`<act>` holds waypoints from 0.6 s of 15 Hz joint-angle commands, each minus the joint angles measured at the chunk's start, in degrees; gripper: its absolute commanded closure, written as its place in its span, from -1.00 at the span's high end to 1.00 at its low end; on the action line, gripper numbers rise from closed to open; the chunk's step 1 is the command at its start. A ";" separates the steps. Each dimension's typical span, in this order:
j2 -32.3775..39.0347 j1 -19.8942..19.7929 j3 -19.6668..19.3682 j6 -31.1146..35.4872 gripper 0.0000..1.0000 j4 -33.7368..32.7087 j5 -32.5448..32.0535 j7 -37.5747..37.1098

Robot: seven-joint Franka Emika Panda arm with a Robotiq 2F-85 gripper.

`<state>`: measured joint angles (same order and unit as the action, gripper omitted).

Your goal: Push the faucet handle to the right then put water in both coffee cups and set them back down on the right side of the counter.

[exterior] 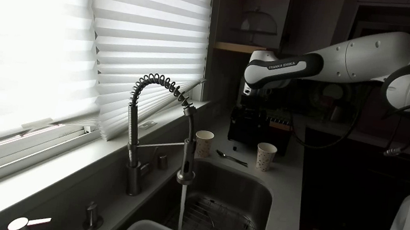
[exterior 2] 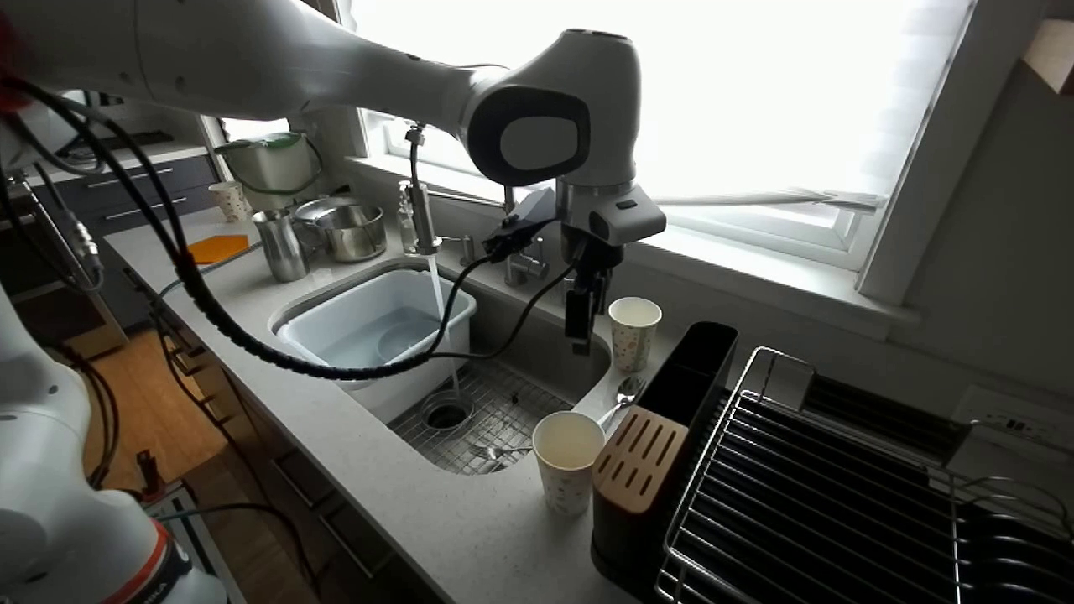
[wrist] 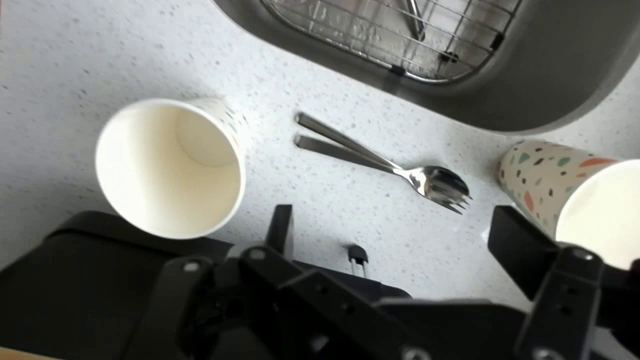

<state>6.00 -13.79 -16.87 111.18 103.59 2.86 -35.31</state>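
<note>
A: Starting nearest the wrist camera, how about the gripper (wrist: pixel 397 237)?

B: Spread wide, with black fingers (wrist: pixel 522 250) well apart, aimed down over the speckled counter (wrist: pixel 125 60) at the end of the sink (wrist: pixel 570 65).

A: And close by, for the task?

B: Can find the outer coffee cup (wrist: pixel 170 170) upright on that counter, just beside a black utensil holder (exterior 2: pixel 642 457) with a slotted wooden top, with pale inner wall and base in sight. Can also find the window-side coffee cup (wrist: pixel 542 177), upright too, but partly covered by a fingertip in the wrist view; cannot tell whether touching.

A: Between those?

B: See a spoon (wrist: pixel 422 175) and a fork (wrist: pixel 454 204) lying on the counter, overlapping, with heads toward the window-side coffee cup.

A: Now into the sink?

B: Can make out a wire grid (exterior 2: pixel 520 403), with a metal utensil (wrist: pixel 416 20) at the end near the cups.

A: Further along?

B: Look at the faucet (exterior: pixel 133 178), arched over the sink in an exterior view, with the handle (exterior 2: pixel 529 267) low on the side. Can see water (exterior: pixel 182 208) too, in both exterior views, running straight down from the spray head (exterior: pixel 188 161), beside a pale plastic tub (exterior 2: pixel 403 394) and near the drain (exterior 2: pixel 445 413).

A: And farthest off?

B: Past the tub in an exterior view, find a steel pitcher (exterior 2: pixel 284 247) beside a steel pot (exterior 2: pixel 357 235), with a flat orange piece (exterior 2: pixel 220 248) nearby, then a third speckled cup (exterior 2: pixel 231 201) near a pale bucket (exterior 2: pixel 273 172).
</note>
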 commanded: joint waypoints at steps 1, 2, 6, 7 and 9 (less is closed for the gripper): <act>-4.20 -1.55 -0.80 -3.60 1.00 4.15 -0.55 1.73; -4.67 -2.09 -1.08 -4.14 1.00 4.74 -0.67 3.37; -5.95 -3.44 -1.84 -3.56 1.00 8.26 -1.17 10.46; -6.19 -3.74 -2.02 -3.66 1.00 9.09 -1.72 12.48; -6.42 -4.32 -2.36 -2.92 1.00 10.79 -2.32 15.58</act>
<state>1.51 -17.24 -18.91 107.62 110.56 2.28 -23.92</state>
